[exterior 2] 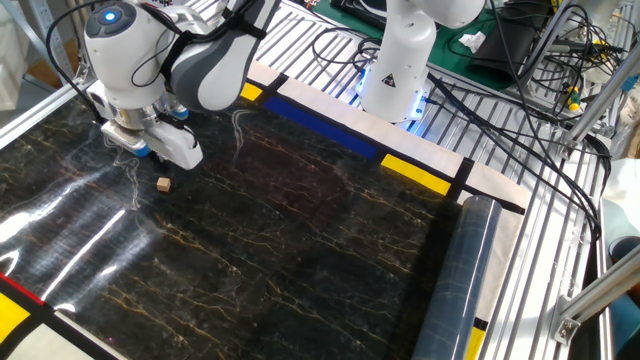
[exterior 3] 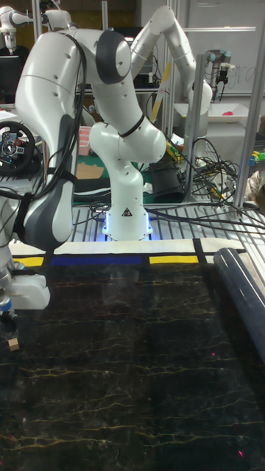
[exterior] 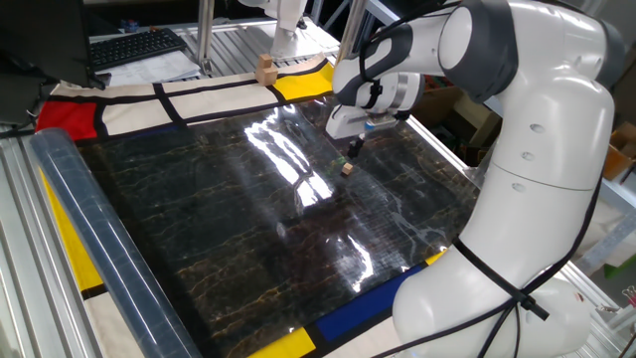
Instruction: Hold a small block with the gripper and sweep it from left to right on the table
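Observation:
The small block (exterior: 347,169) is a tiny tan cube lying free on the glossy black table (exterior: 219,219), toward its far right part. My gripper (exterior: 355,149) hangs just above and slightly behind it, not touching it. The other fixed view shows the small block (exterior 2: 162,184) on the table (exterior 2: 300,240) below and right of the gripper (exterior 2: 148,155). In the tall fixed view the block (exterior 3: 13,344) sits at the left edge under the gripper (exterior 3: 6,324). The dark fingers are too small and hidden to show their gap.
A larger tan wooden block (exterior: 264,68) stands on the far border panel. A clear plastic roll (exterior: 109,249) lies along the table's left side. A second white robot's base (exterior 2: 395,70) stands beyond the blue and yellow border, with cables beside it.

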`<control>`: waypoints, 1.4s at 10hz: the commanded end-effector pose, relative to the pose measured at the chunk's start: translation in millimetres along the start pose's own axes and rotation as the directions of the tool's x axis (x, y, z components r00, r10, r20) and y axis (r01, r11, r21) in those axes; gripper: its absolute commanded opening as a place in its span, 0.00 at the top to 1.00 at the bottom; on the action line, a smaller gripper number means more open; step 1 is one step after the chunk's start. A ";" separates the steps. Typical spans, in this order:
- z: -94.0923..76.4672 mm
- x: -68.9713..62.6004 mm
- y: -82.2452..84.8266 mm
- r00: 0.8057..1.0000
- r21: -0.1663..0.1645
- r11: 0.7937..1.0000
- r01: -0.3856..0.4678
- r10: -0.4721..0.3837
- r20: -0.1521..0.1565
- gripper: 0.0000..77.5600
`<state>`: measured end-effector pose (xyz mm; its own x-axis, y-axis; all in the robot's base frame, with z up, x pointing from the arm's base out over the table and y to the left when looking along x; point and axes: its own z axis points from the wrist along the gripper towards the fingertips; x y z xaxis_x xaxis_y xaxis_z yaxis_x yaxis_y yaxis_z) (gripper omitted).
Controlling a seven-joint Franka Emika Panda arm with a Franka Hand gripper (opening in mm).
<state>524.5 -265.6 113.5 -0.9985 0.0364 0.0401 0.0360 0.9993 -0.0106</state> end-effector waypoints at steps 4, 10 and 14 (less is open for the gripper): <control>2.8 -2.0 -8.5 0.964 0.067 0.965 0.254 -0.258 0.068 1.00; 0.6 1.3 -0.1 0.984 -0.006 0.989 0.150 -0.149 0.099 1.00; 0.7 1.4 -0.1 0.988 -0.041 0.996 0.075 -0.069 0.139 1.00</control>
<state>522.6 -265.4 111.3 -0.9954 -0.0595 -0.0757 -0.0607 0.9980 0.0148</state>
